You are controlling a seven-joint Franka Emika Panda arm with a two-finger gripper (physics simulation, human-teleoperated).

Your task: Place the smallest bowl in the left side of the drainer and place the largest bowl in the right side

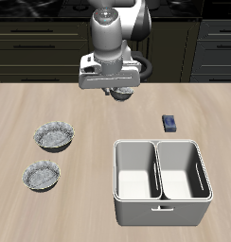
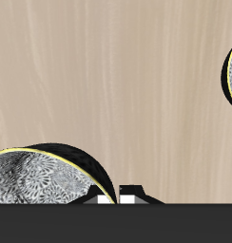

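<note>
Grey speckled metal is hanging under your gripper: the jaws appear to be pinching narrow on the rim of the smallest bowl, carrying it above the bare wood, well back from the drainer. Holding it by the rim is leaving the bowl free to drop straight into a compartment, and both of those are showing empty. The largest bowl is sitting far across the table beside its near-twin – you are judging between them by a slight difference in width. The exterior view is giving you the whole layout, including the blue block; the wrist view is showing the scalloped bowl close against the fingers, part of another bowl at the right edge – and nothing of the drainer.
</note>
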